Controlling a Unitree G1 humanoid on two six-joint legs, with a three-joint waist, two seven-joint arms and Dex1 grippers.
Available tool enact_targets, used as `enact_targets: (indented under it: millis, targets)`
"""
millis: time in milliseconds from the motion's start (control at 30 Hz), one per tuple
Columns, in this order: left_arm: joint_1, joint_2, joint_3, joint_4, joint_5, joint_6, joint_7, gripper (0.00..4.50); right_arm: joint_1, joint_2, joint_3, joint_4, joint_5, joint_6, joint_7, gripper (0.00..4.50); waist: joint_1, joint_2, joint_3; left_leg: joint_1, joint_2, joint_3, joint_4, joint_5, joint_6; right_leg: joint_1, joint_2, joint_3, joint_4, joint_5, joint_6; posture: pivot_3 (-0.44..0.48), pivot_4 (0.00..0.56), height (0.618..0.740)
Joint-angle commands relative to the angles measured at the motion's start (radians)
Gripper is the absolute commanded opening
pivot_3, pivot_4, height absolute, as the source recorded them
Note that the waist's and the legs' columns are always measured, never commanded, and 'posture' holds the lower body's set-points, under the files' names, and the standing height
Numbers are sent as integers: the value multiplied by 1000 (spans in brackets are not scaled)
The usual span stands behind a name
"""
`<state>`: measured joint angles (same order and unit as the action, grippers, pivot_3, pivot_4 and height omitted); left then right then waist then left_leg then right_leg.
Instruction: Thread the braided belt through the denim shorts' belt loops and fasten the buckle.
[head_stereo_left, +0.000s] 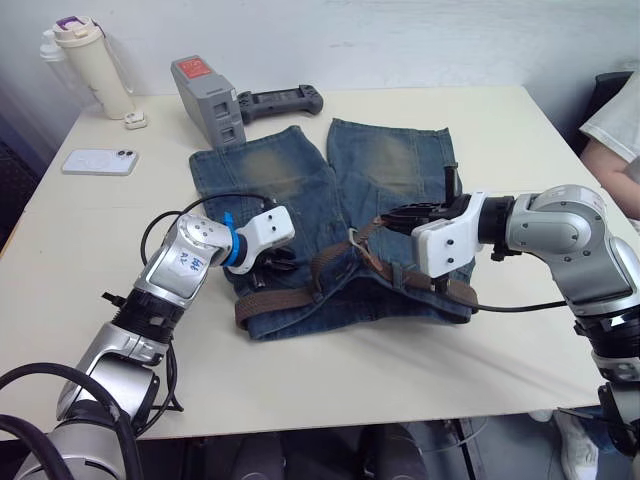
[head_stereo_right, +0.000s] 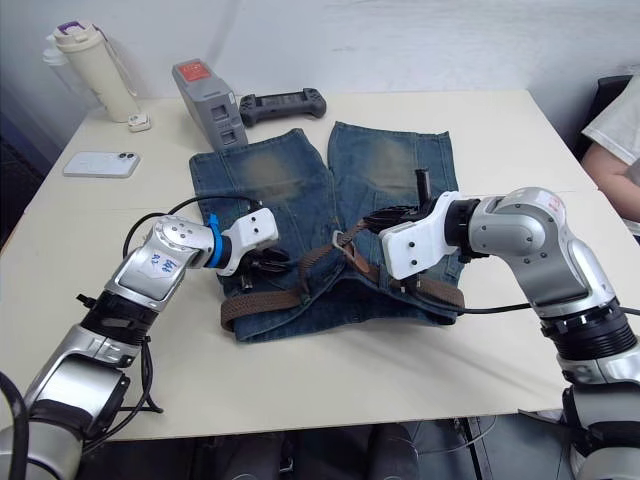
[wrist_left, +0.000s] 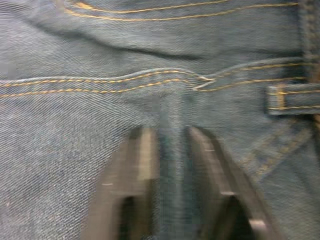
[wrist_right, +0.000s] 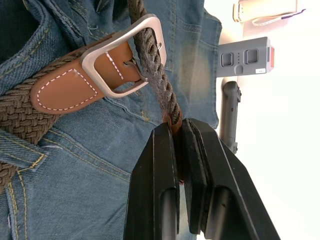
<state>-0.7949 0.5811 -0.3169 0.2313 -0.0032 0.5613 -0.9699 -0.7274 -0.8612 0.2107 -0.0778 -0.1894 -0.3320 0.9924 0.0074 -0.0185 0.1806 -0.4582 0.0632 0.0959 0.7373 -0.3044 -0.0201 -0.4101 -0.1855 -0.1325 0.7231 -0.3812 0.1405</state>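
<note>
The denim shorts (head_stereo_left: 300, 175) lie flat on the table with the waistband toward me. The braided belt (head_stereo_left: 280, 300) runs along that waistband. Its silver buckle (wrist_right: 115, 37) rests at the middle of the waist, and the belt's free end (wrist_right: 152, 70) passes through the frame. My right gripper (head_stereo_left: 392, 218) is shut on that free end just beyond the buckle. My left gripper (head_stereo_left: 275, 262) sits on the left side of the waistband, partly open over a raised fold of denim (wrist_left: 172, 125). A belt loop (wrist_left: 287, 97) shows beside it.
At the back left stand a cream bottle (head_stereo_left: 95, 65), a white phone (head_stereo_left: 100, 161), a grey box (head_stereo_left: 207, 100) and a black controller (head_stereo_left: 282, 101). A person's sleeve (head_stereo_left: 620, 120) shows at the right edge. Bare table (head_stereo_left: 500, 330) surrounds the shorts.
</note>
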Motion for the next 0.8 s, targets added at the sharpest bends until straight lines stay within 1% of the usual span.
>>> enact_targets:
  millis: [33, 100, 133, 233, 267, 300, 333, 400, 433, 467, 500, 567, 600, 767, 800]
  targets:
    - [6, -34, 71, 17, -72, 93, -5, 3373, -20, -13, -47, -45, 28, 2, -3, 0, -2, 0, 0, 0, 0, 0, -1, 0, 0, 0, 0, 0, 0, 0, 0, 0, 150, 664]
    - [-20, -50, 130, 7, -124, 127, -11, 4188, -20, -14, -48, -44, 29, 4, -3, 0, -2, 0, 0, -2, 0, 0, -1, 0, 0, -2, 0, -1, 0, 0, 0, 0, 150, 664]
    - [-35, -54, 153, -5, -148, 139, -18, 4425, -20, -15, -49, -44, 31, 6, -3, 0, -2, 0, 0, -2, 0, 0, 0, 0, 0, -2, 0, -1, 0, 0, 0, 0, 150, 664]
    - [-56, -62, 177, -54, -205, 184, -49, 4425, -20, -15, -52, -43, 34, 8, -5, 0, -5, -1, 0, -3, 0, 0, 0, 0, 0, -2, 0, -1, 0, 0, 0, 0, 150, 664]
    - [-58, -63, 174, -68, -214, 198, -52, 4186, -21, -15, -52, -42, 34, 8, -6, 0, -7, -1, 0, -3, 0, 0, 0, 0, 0, -2, 0, -1, 0, 0, 0, 0, 150, 664]
    - [-54, -55, 153, -77, -202, 194, -56, 3780, -20, -15, -52, -42, 36, 9, -6, 0, -7, -1, 0, -3, 0, 0, -1, 0, 0, -2, 0, -1, -1, 0, 0, 0, 150, 664]
    - [-45, -39, 122, -84, -179, 181, -62, 3610, -20, -14, -53, -43, 37, 11, -6, 0, -8, -1, 0, -3, 0, 0, -1, 0, 0, -2, 0, -1, -1, 0, 0, 0, 150, 664]
    - [-28, -16, 76, -90, -143, 155, -64, 2732, -20, -14, -54, -46, 38, 15, -7, 0, -9, -1, 0, -2, 0, 0, -1, 0, 0, -2, 0, 0, -1, 0, 0, 0, 150, 664]
    - [-21, -8, 61, -89, -129, 142, -62, 2200, -20, -14, -54, -47, 39, 16, -7, 0, -9, -1, 0, -2, 0, 0, -1, 0, 0, -2, 0, 0, -1, 0, 0, 0, 150, 664]
    - [-14, -1, 48, -89, -118, 129, -60, 1860, -19, -14, -55, -48, 39, 18, -7, 0, -10, -1, 0, -2, 0, 0, -2, 0, 0, -2, 0, 0, -1, 0, 0, 0, 150, 664]
    - [-10, 3, 40, -88, -111, 120, -59, 1242, -19, -15, -56, -49, 40, 20, -7, 0, -11, 0, 0, -2, 0, 0, -2, 0, 0, -3, 0, 0, -1, 0, 0, 0, 150, 664]
    - [-2, 3, 34, -91, -111, 115, -63, 361, -18, -16, -58, -52, 40, 25, -8, 0, -10, 0, 1, -3, 0, 0, -2, 0, 0, -3, 0, 0, -1, 0, 0, 0, 150, 664]
    - [7, 2, 28, -97, -115, 118, -73, 31, -16, -18, -60, -54, 40, 30, -9, 0, -10, 0, 1, -3, 0, 0, -2, 0, 0, -3, 0, 0, -1, 0, 0, 0, 150, 664]
    - [38, -18, -1, -115, -122, 131, -91, 31, -12, -20, -60, -59, 41, 37, -8, 0, -7, 0, 1, -3, 0, 0, -1, 0, 0, -3, 0, 0, -1, 0, 0, 0, 150, 664]
    - [45, -14, -24, -111, -97, 112, -89, 31, -16, -21, -56, -60, 37, 31, -6, 0, -7, 0, 1, -3, 0, 0, -1, 0, 0, -3, 0, 0, -1, 0, 0, 0, 150, 664]
